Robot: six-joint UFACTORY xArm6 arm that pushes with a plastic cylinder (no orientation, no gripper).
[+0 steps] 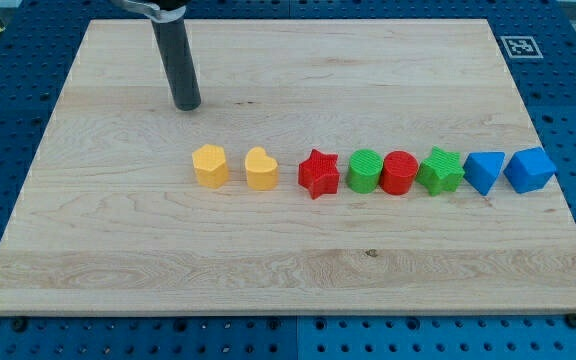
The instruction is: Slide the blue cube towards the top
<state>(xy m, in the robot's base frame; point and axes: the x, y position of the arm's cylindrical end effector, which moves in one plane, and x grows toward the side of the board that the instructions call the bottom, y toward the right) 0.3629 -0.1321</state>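
Desk (288, 270), pale wood board on blue pegboard; eight blocks lie in one row across its middle, running from 9 o'clock to 3 o'clock. From the view's left: yellow hexagonal block (210, 165), yellow heart (261, 168), red star (318, 174), green cylinder (365, 171), red cylinder (399, 172), green star (440, 169), blue wedge-shaped block (484, 172), then the blue cube (529, 169) at the far right end of the row, close to the board's right edge. The cube sits just beside the blue wedge; whether they touch, I cannot tell. The end effector is a bare dark rod with no jaws, so it neither opens nor closes and it holds nothing; my tip (186, 105) rests on the board in the upper-left area, at about 11 o'clock from the yellow hexagonal block and well apart from every block. Key relation: the blue cube lies at roughly 4 o'clock from my tip, nearly the whole row's length away. Judgement: to send the cube toward 12 o'clock, the tip must get to its 6 o'clock side, which means crossing the row line. The passage past the cube's right looks narrow, near the desk's edge. Board above the cube looks clear. Risk: clipping the blue wedge when coming in.
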